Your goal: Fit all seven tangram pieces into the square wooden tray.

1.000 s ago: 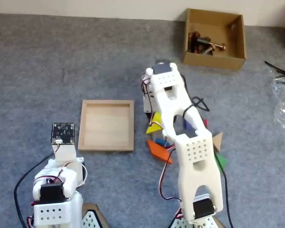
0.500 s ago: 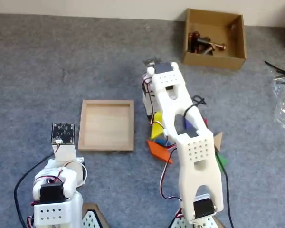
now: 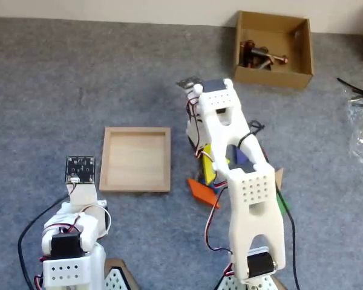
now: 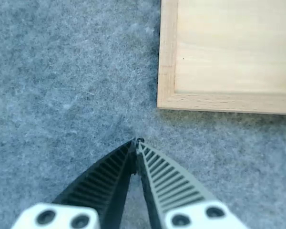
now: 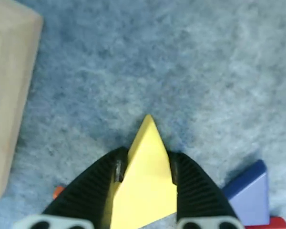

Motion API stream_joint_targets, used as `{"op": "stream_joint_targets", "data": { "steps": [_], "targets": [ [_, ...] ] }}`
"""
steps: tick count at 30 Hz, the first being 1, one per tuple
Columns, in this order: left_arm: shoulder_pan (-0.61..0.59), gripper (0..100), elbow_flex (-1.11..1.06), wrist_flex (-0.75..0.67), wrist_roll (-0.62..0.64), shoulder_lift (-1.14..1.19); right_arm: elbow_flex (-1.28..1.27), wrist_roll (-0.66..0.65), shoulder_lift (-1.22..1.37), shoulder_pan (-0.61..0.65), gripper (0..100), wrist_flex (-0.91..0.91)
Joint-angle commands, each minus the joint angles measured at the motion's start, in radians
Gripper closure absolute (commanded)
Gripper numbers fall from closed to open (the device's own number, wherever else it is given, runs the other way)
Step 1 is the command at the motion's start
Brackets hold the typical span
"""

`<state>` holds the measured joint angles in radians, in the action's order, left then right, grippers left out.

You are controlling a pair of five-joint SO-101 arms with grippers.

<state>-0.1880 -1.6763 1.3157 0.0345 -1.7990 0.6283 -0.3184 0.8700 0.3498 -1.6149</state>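
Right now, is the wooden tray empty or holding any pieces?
Empty. The wooden tray shows only bare wood inside; the yellow piece sits clamped in the right gripper, off the tray.

Yellow triangle (image 5: 147, 186) sits clamped in the right tool (image 5: 147, 160), near the flat square wooden tray (image 3: 135, 130).

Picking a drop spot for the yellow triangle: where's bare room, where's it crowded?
Free: the whole floor of the wooden tray, and the carpet left of and beyond it. Crowded: right of the tray, where the other tangram pieces lie by the right gripper holding the yellow triangle.
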Motion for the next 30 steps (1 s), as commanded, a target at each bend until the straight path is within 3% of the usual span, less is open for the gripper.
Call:
{"op": "stream_joint_targets", "data": {
  "steps": [1, 7, 18, 23, 30],
  "targets": [
    [-0.008, 100, -0.021, 0.008, 0.003, 0.007, 0.093, -0.011, -0.002, -0.013, 92.9, -0.094],
    [-0.008, 100, -0.021, 0.008, 0.003, 0.007, 0.248, 0.038, 0.004, -0.013, 92.6, -0.145],
    [-0.008, 100, -0.021, 0.008, 0.003, 0.007, 0.265, 0.043, -0.002, -0.004, 92.3, -0.145],
    [-0.008, 100, -0.021, 0.008, 0.003, 0.007, 0.317, 0.046, -0.001, 0.007, 82.1, -0.145],
    [-0.008, 100, -0.021, 0.008, 0.003, 0.007, 0.374, 0.049, -0.002, 0.008, 97.4, -0.145]
  ]
}}
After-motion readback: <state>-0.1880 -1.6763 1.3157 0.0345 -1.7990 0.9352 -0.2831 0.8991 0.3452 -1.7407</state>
